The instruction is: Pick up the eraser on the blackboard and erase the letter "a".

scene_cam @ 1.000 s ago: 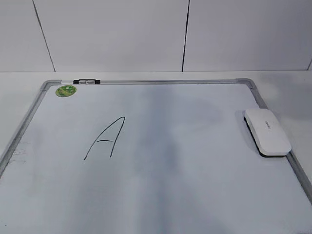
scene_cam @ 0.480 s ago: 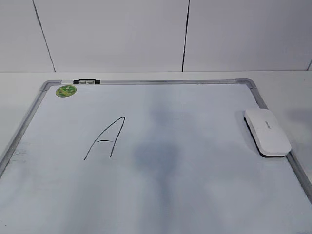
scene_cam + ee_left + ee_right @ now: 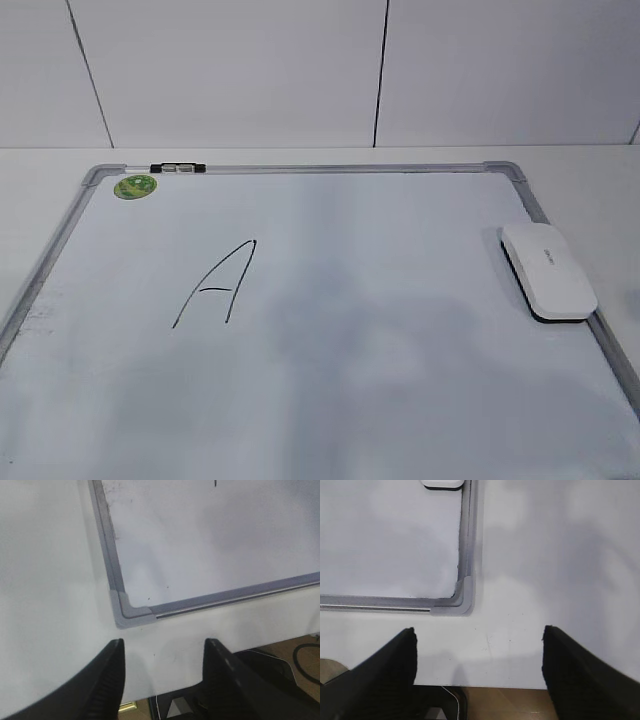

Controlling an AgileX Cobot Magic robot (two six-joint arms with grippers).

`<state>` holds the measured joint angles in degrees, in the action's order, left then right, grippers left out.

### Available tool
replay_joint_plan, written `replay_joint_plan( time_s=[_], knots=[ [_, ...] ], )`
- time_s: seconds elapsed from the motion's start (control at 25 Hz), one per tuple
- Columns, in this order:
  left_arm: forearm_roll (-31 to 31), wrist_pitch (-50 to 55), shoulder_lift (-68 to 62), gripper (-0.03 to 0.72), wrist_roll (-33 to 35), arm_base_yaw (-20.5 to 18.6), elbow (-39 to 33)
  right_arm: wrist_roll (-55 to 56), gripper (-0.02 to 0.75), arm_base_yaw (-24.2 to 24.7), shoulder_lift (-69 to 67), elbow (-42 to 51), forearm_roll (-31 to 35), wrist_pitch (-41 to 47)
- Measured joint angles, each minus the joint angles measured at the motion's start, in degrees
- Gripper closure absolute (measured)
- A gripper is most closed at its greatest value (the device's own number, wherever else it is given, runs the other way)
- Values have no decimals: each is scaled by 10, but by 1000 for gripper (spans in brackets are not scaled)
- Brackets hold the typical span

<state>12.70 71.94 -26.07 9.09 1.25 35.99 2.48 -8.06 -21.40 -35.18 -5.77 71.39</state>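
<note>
The white eraser [image 3: 548, 270] lies on the right edge of the blackboard [image 3: 400, 260], a white board with a silver frame. A large capital "A" [image 3: 215, 288] is drawn at the board's left middle. No small lowercase "a" shows on the board. Neither gripper shows in the exterior view. My left gripper [image 3: 164, 647] is open and empty above the table just in front of the board's front left corner [image 3: 131, 615]. My right gripper [image 3: 479, 635] is open and empty in front of the front right corner [image 3: 462, 600]. The eraser's near end [image 3: 442, 483] shows far ahead of it.
A round green sticker [image 3: 135, 186] and a small black clip [image 3: 177, 168] sit at the board's far left corner. A white panelled wall stands behind the table. The table's front edge lies right under both grippers [image 3: 510, 687].
The grey shadow on the middle of the board has shifted toward the front and faded. The eraser and the board have not moved.
</note>
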Motion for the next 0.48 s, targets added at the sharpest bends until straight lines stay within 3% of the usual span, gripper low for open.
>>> replay_joint_plan(
  time_s=[0.16,0.48],
  knots=[
    [-7,-9,34,306,0,0,-43,-1,155,0,10,38,-3,-16],
    [-23,-65,60,306,0,0,-51,-2,158,0,10,59,-6,-49]
  ],
)
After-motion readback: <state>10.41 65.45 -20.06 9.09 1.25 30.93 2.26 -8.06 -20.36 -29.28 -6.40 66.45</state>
